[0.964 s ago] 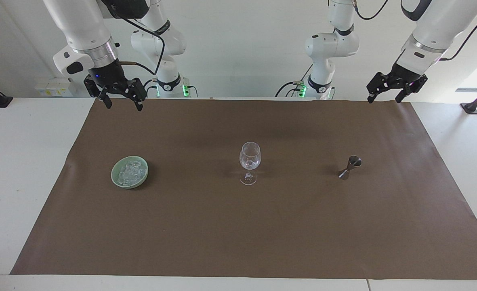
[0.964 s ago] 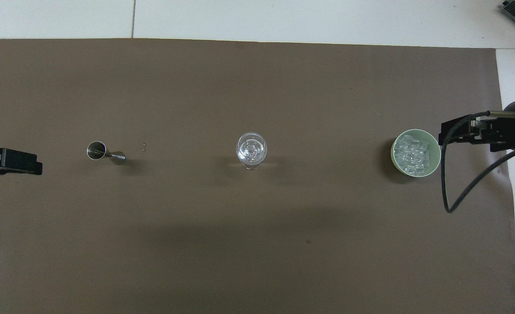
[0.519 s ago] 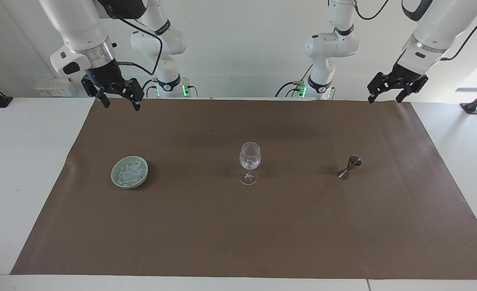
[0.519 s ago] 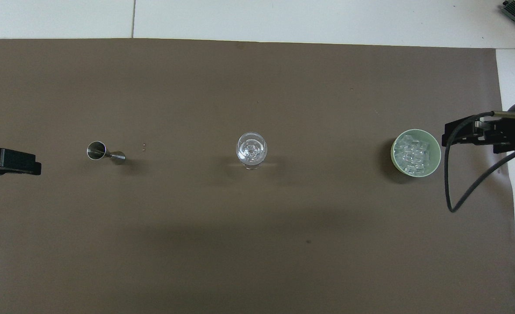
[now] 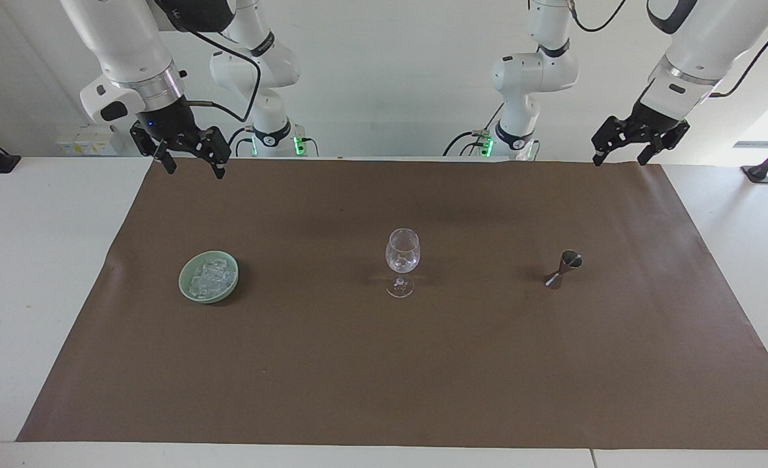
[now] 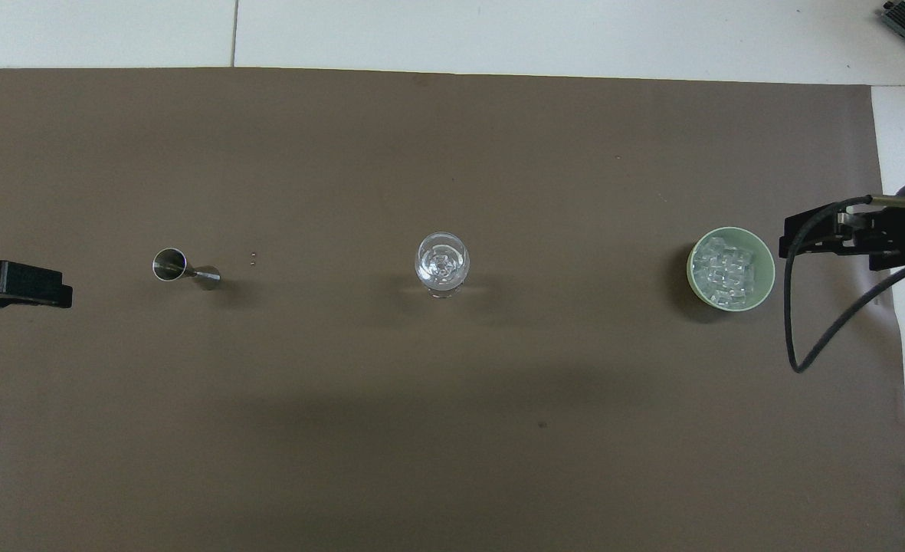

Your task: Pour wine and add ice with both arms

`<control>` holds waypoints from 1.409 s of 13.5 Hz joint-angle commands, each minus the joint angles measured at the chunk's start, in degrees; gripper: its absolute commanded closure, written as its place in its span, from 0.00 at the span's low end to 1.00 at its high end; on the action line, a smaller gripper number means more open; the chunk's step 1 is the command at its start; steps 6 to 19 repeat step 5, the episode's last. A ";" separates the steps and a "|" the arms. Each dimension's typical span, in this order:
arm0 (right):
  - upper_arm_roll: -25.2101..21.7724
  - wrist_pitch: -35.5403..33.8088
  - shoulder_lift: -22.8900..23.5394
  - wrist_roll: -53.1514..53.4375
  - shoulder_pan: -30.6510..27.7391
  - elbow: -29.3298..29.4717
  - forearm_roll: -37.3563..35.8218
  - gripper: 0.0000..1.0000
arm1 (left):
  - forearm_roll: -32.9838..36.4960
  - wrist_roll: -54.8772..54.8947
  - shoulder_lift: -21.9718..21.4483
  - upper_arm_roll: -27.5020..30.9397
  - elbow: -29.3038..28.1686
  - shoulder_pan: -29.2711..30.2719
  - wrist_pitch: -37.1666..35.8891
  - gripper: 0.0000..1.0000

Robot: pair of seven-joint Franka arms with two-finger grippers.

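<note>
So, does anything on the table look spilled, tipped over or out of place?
Almost nothing. The wine glass stands upright and the ice is all inside the green bowl. The only odd thing is two tiny specks on the brown mat, between the jigger and the glass; I cannot tell what they are.

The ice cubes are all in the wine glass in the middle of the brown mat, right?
No. The ice sits in the green bowl toward the right arm's end of the table. The wine glass does stand mid-mat. The facing view shows it.

Wine glass [image 6: 442, 264] between jigger [image 6: 184, 267] and green bowl [image 6: 765, 251] of ice [image 6: 724, 271].
</note>
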 commanded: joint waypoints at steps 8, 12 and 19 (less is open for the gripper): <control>-0.61 0.63 -1.22 -0.54 0.69 -1.68 -0.38 0.00 | -0.27 0.10 -1.44 0.03 -1.30 0.40 -0.51 0.00; -0.61 0.63 -1.22 -0.54 0.69 -1.68 -0.38 0.00 | -0.27 0.10 -1.44 0.03 -1.30 0.40 -0.51 0.00; -0.61 0.63 -1.22 -0.54 0.69 -1.68 -0.38 0.00 | -0.27 0.10 -1.44 0.03 -1.30 0.40 -0.51 0.00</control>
